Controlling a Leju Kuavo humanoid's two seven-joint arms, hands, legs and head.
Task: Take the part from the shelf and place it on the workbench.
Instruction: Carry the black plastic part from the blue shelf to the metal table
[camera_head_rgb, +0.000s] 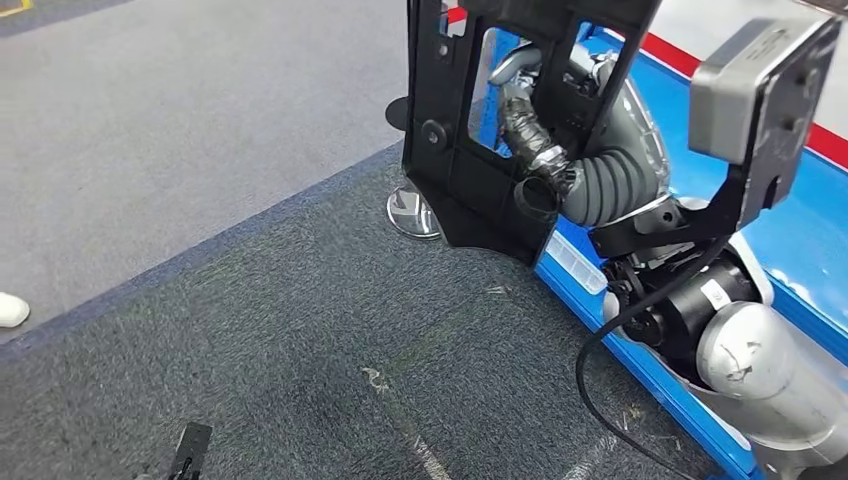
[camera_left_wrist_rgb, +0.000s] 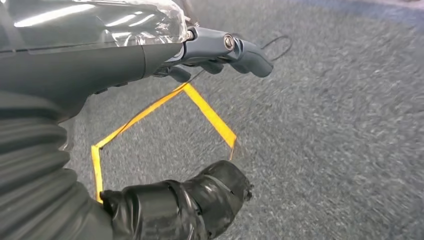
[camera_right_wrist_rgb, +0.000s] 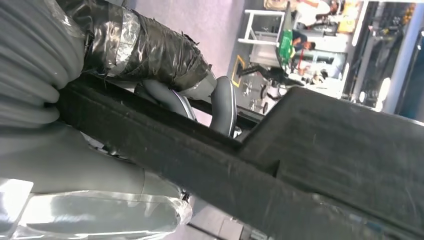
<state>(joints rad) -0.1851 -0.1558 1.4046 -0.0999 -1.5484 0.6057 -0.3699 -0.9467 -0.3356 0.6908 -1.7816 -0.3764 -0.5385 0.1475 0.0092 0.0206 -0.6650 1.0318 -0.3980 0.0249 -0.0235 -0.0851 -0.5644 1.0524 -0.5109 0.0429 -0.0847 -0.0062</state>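
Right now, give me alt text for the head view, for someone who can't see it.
The robot's right hand grips a flat black part with cut-out openings, holding it up over dark grey carpet. A blue surface with a red stripe lies to the right, beside the silver right arm.

Floor: dark grey carpet (camera_head_rgb: 300, 350) bordering a lighter grey floor (camera_head_rgb: 180, 110) — yellow tape outline (camera_left_wrist_rgb: 210, 115) on the carpet. Blue bench edge (camera_head_rgb: 640, 365) at right, with a red stripe (camera_head_rgb: 690, 60).
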